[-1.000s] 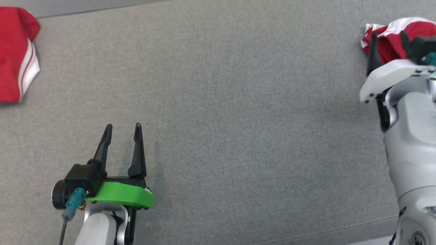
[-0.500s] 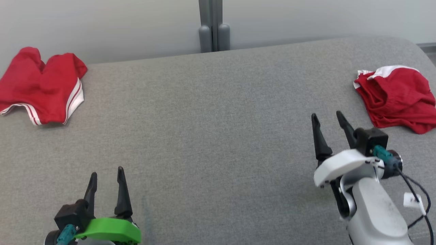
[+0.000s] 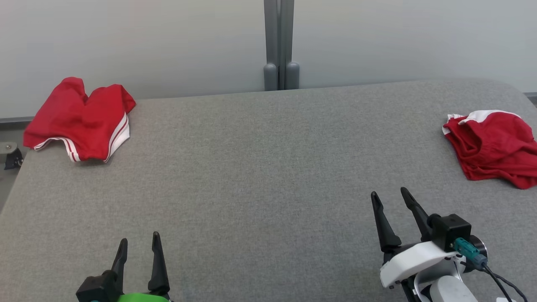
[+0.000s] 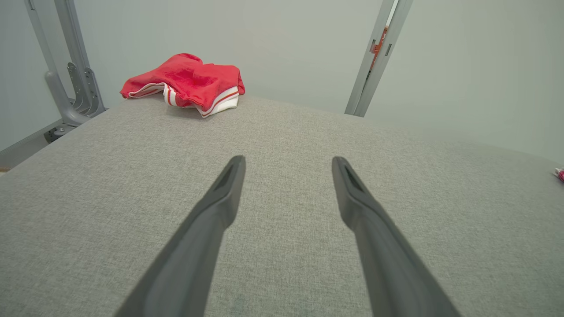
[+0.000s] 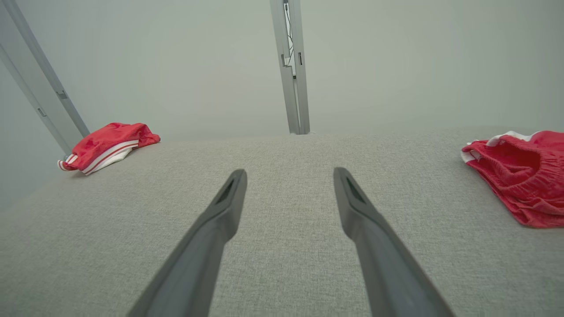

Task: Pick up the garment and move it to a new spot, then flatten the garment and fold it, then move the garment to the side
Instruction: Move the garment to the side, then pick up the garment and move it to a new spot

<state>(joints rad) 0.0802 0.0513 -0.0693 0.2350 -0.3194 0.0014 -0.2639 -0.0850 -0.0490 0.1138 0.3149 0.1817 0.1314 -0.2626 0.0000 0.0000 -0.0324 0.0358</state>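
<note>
A crumpled red garment [image 3: 493, 147] with a white band lies at the right edge of the grey padded table [image 3: 268, 176]; the right wrist view has it at the right [image 5: 524, 176]. A second red garment [image 3: 84, 117] with white stripes lies flatter at the far left corner [image 4: 189, 81] [image 5: 108, 143]. My right gripper [image 3: 389, 193] is open and empty, a short way nearer and to the left of the crumpled garment [image 5: 288, 171]. Low at the near left, my left gripper [image 3: 139, 238] is open over bare cloth [image 4: 286, 160].
A grey post [image 3: 279, 44] stands against the pale wall behind the table's far edge. A metal bracket [image 3: 10, 155] sits off the table's left edge. Wide bare table surface lies between the two garments.
The head camera has tilted up, so the wall and both garments have come into the picture. My right gripper, close to the crumpled garment a second ago, has drawn back from it. Both grippers stay open.
</note>
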